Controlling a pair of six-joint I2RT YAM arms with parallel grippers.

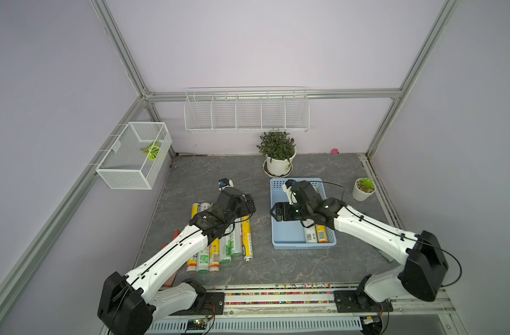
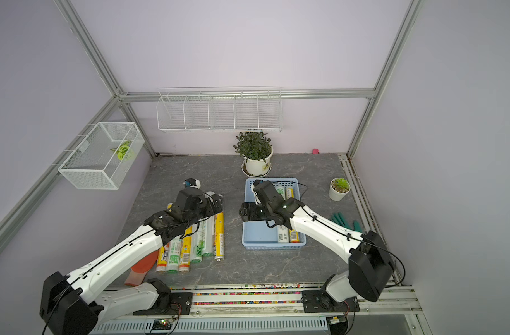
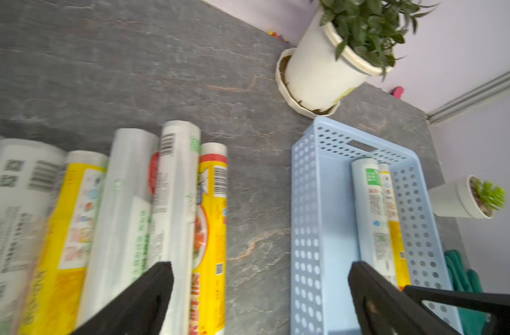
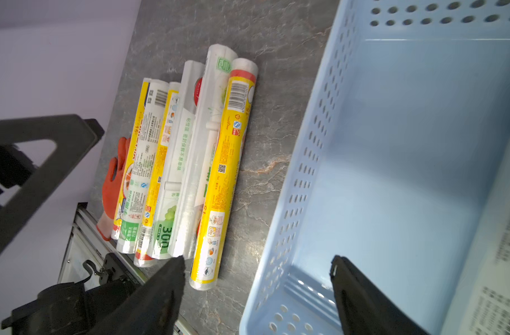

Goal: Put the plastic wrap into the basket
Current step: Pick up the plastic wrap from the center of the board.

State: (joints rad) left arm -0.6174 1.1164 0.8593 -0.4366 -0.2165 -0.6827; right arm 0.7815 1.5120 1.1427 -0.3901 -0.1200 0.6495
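Observation:
Several rolls of plastic wrap (image 1: pixel 227 249) (image 4: pixel 190 159), yellow ones and white ones with green labels, lie side by side on the grey table left of the basket. The light-blue perforated basket (image 1: pixel 303 246) (image 3: pixel 306 203) holds two rolls along its right side, a white one (image 1: pixel 311 235) (image 3: pixel 369 203) and a yellow one (image 1: pixel 322 235). My left gripper (image 3: pixel 258 269) (image 1: pixel 249 204) hangs open over the right edge of the pile and holds nothing. My right gripper (image 4: pixel 256 261) (image 1: pixel 277 213) is open and bare above the basket's left wall, pointing at the pile.
A large potted plant (image 1: pixel 278 156) stands behind the basket and a small succulent pot (image 1: pixel 364 188) to its right. An orange glove (image 2: pixel 143 266) lies left of the pile, a green glove (image 2: pixel 343 220) right of the basket. A wire-mesh box (image 1: pixel 134 153) and a wire rack (image 1: pixel 246 113) hang on the walls.

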